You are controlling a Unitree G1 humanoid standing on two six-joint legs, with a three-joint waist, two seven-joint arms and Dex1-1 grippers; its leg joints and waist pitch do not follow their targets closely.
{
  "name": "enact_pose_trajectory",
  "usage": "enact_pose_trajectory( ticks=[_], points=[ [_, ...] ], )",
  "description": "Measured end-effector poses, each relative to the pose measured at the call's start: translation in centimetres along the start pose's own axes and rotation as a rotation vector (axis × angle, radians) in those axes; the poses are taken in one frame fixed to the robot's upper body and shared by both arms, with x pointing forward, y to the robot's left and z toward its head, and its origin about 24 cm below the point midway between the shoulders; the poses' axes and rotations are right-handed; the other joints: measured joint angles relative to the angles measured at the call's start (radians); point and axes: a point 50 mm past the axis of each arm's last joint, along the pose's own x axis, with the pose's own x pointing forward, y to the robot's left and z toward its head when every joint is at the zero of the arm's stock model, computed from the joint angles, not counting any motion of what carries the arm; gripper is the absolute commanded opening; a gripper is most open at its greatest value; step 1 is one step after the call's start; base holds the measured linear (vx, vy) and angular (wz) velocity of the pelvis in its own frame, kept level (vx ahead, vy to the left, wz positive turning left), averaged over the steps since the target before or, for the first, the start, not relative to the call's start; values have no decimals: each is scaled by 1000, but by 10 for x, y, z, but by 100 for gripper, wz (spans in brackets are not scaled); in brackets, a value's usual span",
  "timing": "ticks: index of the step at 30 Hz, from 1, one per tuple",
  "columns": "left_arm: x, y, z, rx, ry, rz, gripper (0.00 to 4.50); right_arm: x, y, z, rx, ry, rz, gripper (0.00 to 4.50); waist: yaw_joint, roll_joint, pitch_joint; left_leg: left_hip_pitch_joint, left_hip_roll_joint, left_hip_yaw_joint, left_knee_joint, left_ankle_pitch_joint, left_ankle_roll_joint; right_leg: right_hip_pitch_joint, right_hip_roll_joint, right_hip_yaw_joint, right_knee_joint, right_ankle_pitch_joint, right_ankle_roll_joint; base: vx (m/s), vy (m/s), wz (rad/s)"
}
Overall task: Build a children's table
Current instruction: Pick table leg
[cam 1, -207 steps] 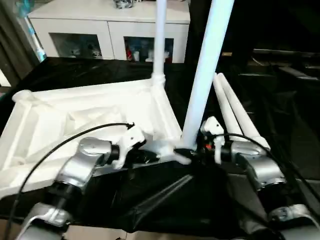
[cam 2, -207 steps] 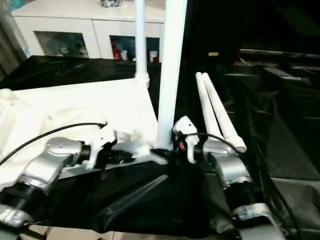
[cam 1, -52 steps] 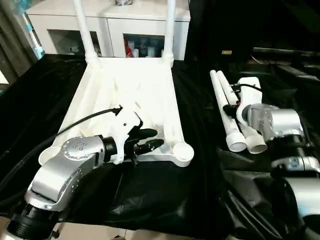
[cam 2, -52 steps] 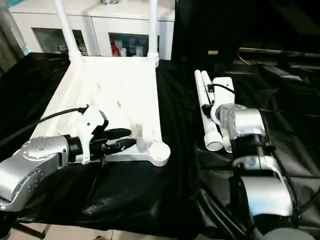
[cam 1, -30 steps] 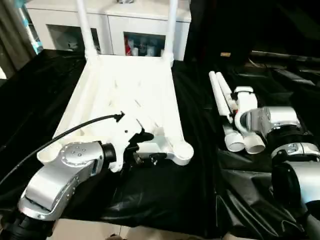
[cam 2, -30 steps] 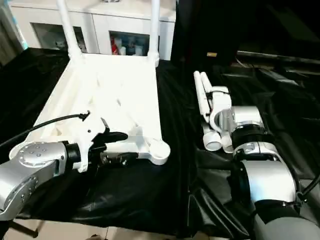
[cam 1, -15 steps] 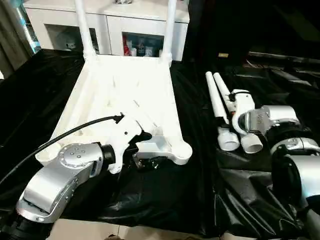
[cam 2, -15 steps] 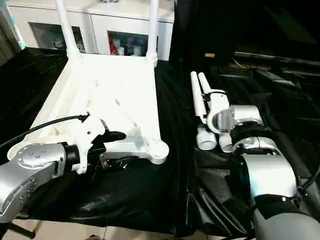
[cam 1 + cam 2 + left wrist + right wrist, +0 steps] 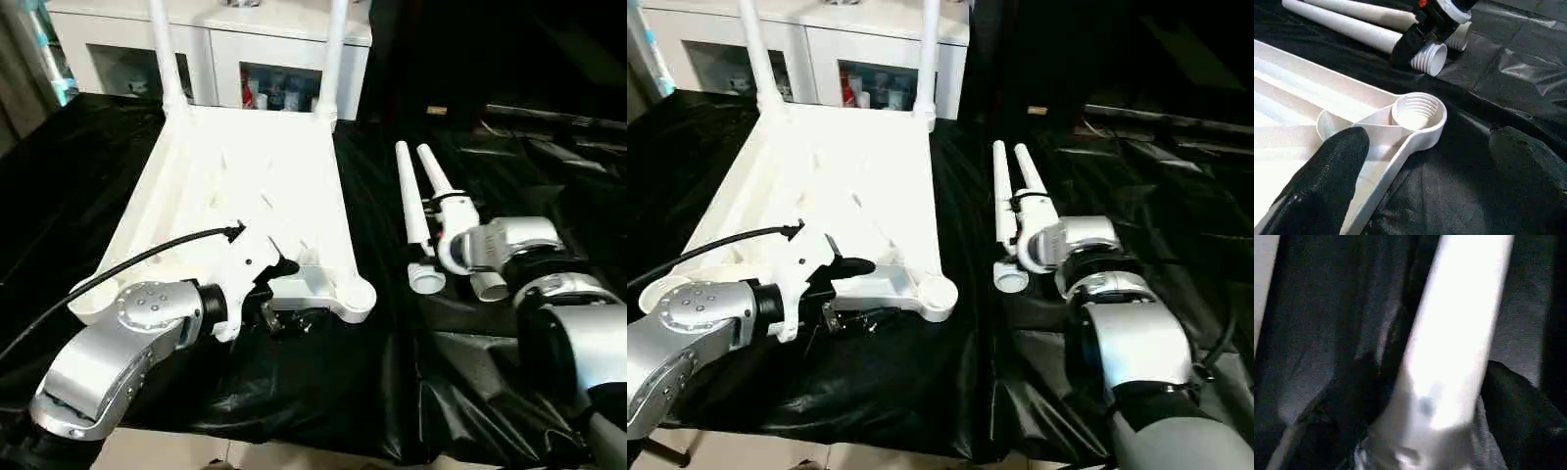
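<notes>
Upside down on the black-draped desk (image 9: 323,392) lies the children's table (image 9: 250,196), two of its legs (image 9: 162,54) already standing upright in the far corner sockets. Its near right socket (image 9: 1417,112) is an empty threaded cup. The left end effector (image 9: 1420,161) is spread wide at that corner, one finger (image 9: 1327,171) over the white frame, the other above the black cover. Two loose legs (image 9: 411,211) lie side by side just to the right of the tabletop. The right end effector (image 9: 1444,396) straddles one of them, a finger on each side; whether it grips I cannot tell. Behind, a white cabinet (image 9: 225,49) holds small objects behind glass.
</notes>
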Motion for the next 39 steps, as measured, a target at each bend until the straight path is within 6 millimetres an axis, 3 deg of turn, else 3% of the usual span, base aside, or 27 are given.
enact_pose_trajectory(
  ticks=[9, 18, 23, 32, 35, 39],
  points=[
    [0, 0, -2, -5, 6, 7, 450, 2, -1, -3, -5, 8, -8, 253, 2, -7, -1, 0, 0, 0, 0, 0, 0, 0, 0, 0, 0, 0, 0, 0, 0, 0],
    [3, 5, 4, 3, -35, 51, 450, 2, -3, -1, 24, -26, -20, 199, 5, -6, 0, 0, 0, -1, 1, 0, -1, 0, 0, 0, 1, 1, -1, 0, 0, 0],
    [4, 20, 21, 7, -132, 130, 450, 1, 1, 5, 83, -109, 80, 195, 7, 7, 1, 0, 0, -4, 3, 0, -1, 1, 0, -1, 1, 2, -3, 0, 0, 0],
    [19, 29, 30, -52, -210, 144, 450, 0, -15, -10, 153, -188, 172, 195, 10, 26, -2, 1, 0, -4, 3, 1, -1, 3, 0, -2, 1, 2, -3, 0, 0, 0],
    [25, 30, 32, -69, -234, 147, 450, -3, -16, -7, 178, -305, 269, 195, 10, 28, 0, 0, 0, -4, 4, 1, 0, 3, 0, -1, 1, 3, -4, 0, 0, 0],
    [43, 32, 49, -168, -331, 162, 450, -30, -3, 13, 183, -592, 578, 194, 10, 28, 0, -1, 0, -4, 4, 1, 1, 2, 0, -2, 1, 3, -4, 0, 0, 0]
  ],
)
